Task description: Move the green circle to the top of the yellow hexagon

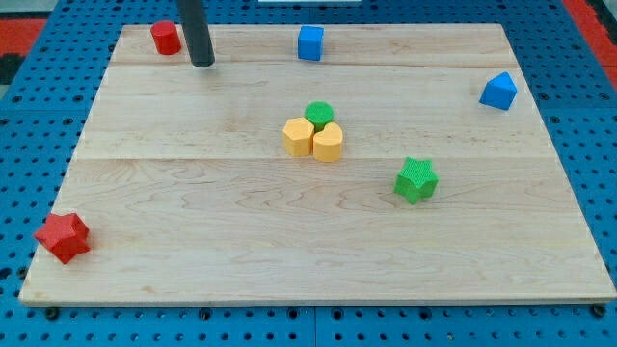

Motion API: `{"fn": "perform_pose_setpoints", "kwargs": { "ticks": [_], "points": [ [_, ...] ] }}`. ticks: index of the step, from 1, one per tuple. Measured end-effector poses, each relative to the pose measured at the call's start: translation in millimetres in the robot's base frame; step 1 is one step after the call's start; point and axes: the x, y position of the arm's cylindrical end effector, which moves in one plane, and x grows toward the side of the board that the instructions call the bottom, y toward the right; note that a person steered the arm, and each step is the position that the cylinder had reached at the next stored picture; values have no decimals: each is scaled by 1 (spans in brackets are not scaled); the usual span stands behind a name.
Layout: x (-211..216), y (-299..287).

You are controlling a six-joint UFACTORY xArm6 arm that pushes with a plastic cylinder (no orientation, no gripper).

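Note:
The green circle (319, 113) sits near the board's middle, touching the upper right of the yellow hexagon (298, 137) and the top of a yellow heart (328, 143). The three form a tight cluster. My tip (202, 64) rests on the board at the upper left, far from the cluster, just right of a red cylinder (166, 38).
A blue cube (310, 42) stands at the top centre. A blue triangular block (498, 91) is at the right. A green star (416, 180) lies right and below the cluster. A red star (63, 237) sits at the lower left corner of the wooden board (193, 241).

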Motion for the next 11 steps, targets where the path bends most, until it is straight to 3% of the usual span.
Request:
{"fn": "perform_pose_setpoints", "kwargs": {
  "ticks": [4, 5, 7, 8, 9, 11],
  "points": [
    [0, 6],
    [21, 36],
    [24, 242],
    [-18, 327],
    [22, 292],
    [97, 156]
  ]
}}
